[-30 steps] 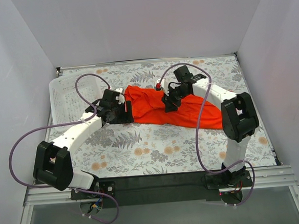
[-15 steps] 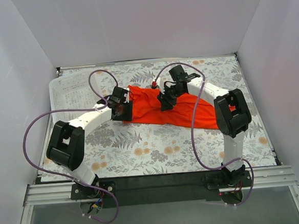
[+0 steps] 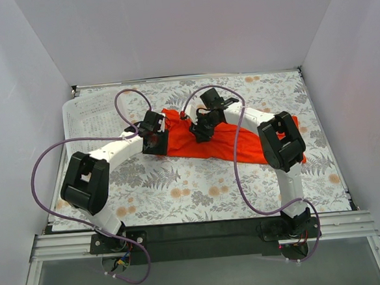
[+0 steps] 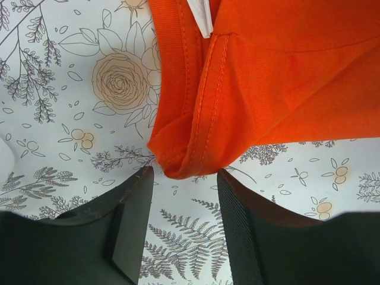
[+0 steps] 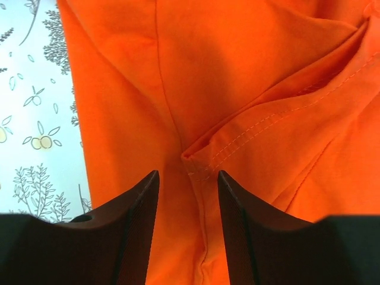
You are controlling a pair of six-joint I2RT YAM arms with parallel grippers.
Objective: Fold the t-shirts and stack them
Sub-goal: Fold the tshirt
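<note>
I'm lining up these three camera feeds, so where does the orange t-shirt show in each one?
Top external: the t-shirt lies crumpled at mid table, running from the centre to the right.
Left wrist: it fills the upper right, with a hemmed corner pointing down at centre.
Right wrist: it covers nearly the whole picture, except a strip at left.
Shared landmark: the floral tablecloth.

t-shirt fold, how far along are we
Done: nothing looks folded; the orange-red t-shirt lies rumpled on the floral tablecloth. In hand: the left fingers straddle a hemmed corner and the right fingers a stitched fold, both open. Left: grasping, flattening, folding and stacking.
</note>
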